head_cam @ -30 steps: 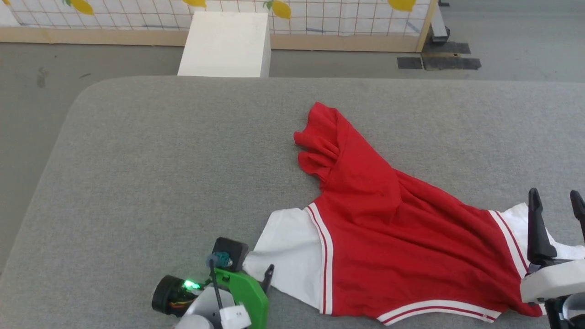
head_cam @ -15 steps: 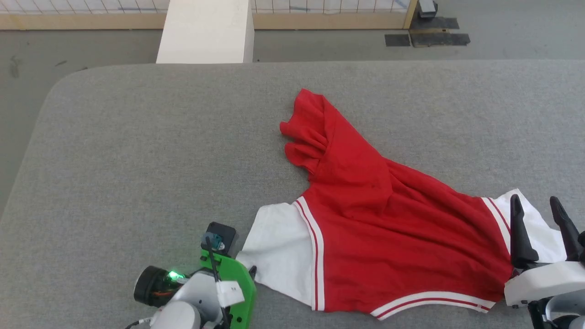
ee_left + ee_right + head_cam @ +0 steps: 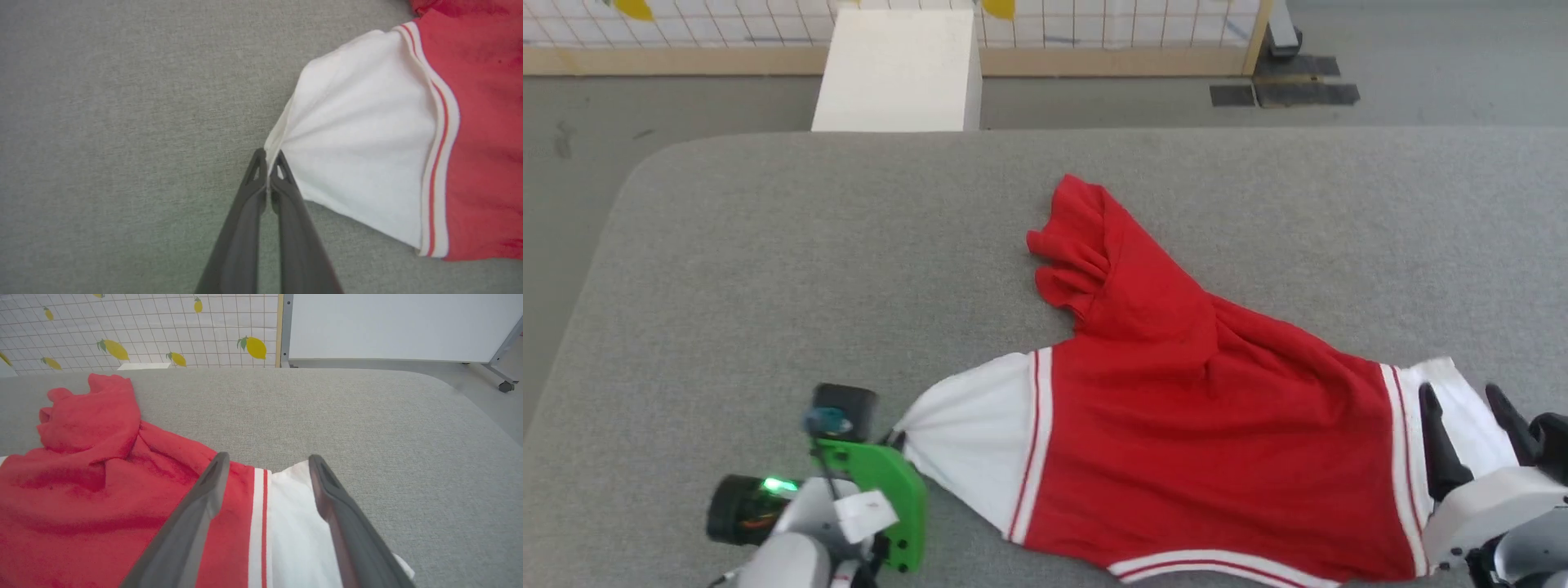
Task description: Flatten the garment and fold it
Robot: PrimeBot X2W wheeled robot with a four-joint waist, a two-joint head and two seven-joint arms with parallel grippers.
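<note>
The left gripper (image 3: 269, 163) has its two long dark fingers pressed together on the cuff edge of the garment's left-hand sleeve (image 3: 359, 143), and the white cloth runs in taut creases from that pinch. The right gripper (image 3: 265, 461) stands wide apart over the right-hand sleeve (image 3: 294, 522), one finger above the striped seam and the other above plain white cloth. It has hold of nothing, and its tips do not touch the fabric. Between the two sleeves lies the garment (image 3: 1201, 425), a red jersey shirt of soft, slightly fuzzy knit. Its body is spread fairly flat near the sleeves and is edged along the near side with a red-and-white striped band. Each short white sleeve joins the red at a narrow red-and-white stripe. Away from the sleeves the red cloth narrows and heaps into a rumpled, ruffled bunch (image 3: 1078, 237). Under the garment is the table (image 3: 768, 245), covered in grey felt-like fabric, with rounded corners. Beyond the garment's bunched end stands a plain white block (image 3: 894, 73) on the grey floor. Behind the block is a wood-framed panel (image 3: 143, 330) printed with a grid and yellow lemons.
</note>
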